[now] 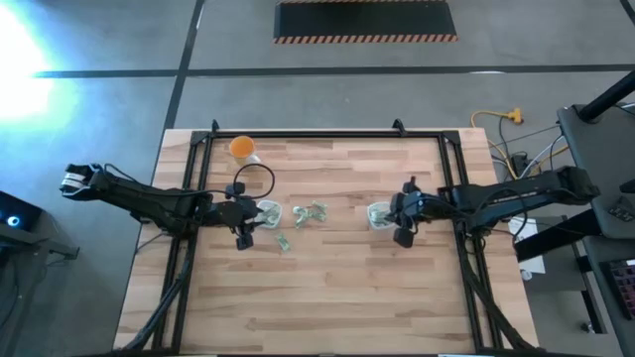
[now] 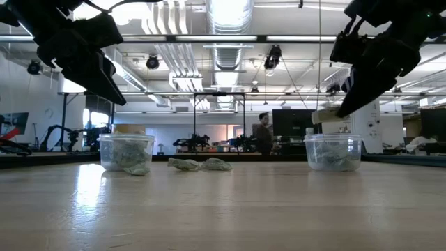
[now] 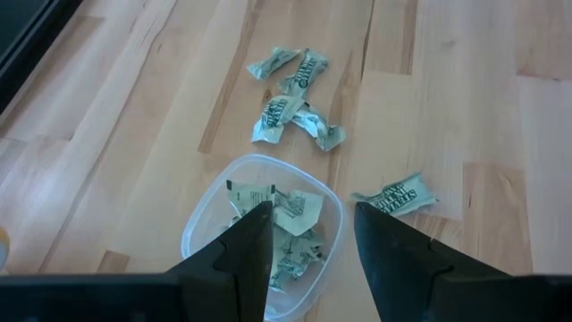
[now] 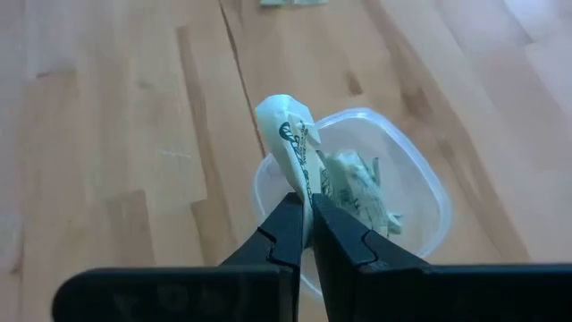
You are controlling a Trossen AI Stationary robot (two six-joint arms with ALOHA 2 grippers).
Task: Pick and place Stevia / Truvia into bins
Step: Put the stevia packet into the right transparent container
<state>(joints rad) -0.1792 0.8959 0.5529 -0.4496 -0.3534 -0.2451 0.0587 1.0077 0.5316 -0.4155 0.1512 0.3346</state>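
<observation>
Several pale green and white sachets (image 1: 310, 213) lie flat in a loose pile on the wood between two clear bins, and one more sachet (image 3: 396, 194) lies beside the left bin. The left bin (image 3: 202, 224) holds several sachets, and my left gripper (image 3: 313, 222) hovers open just above it. The right bin (image 4: 427, 193) also holds sachets. My right gripper (image 4: 308, 204) is above that bin's rim, shut on one sachet (image 4: 290, 139). The low view shows both bins, the left (image 2: 127, 152) and the right (image 2: 333, 152), standing on the table. My right gripper pinches one sachet by its end (image 4: 302, 186) between the two fingertips, slanting down from above. The rest of the sachet sticks out past the fingertips. It is lifted clear, above the right bin (image 2: 322, 116).
An orange cup (image 1: 241, 147) stands near the table's far left corner. A black frame (image 1: 327, 135) runs around the table's edges. The near half of the table is bare wood. A person (image 2: 263, 132) stands far back in the room.
</observation>
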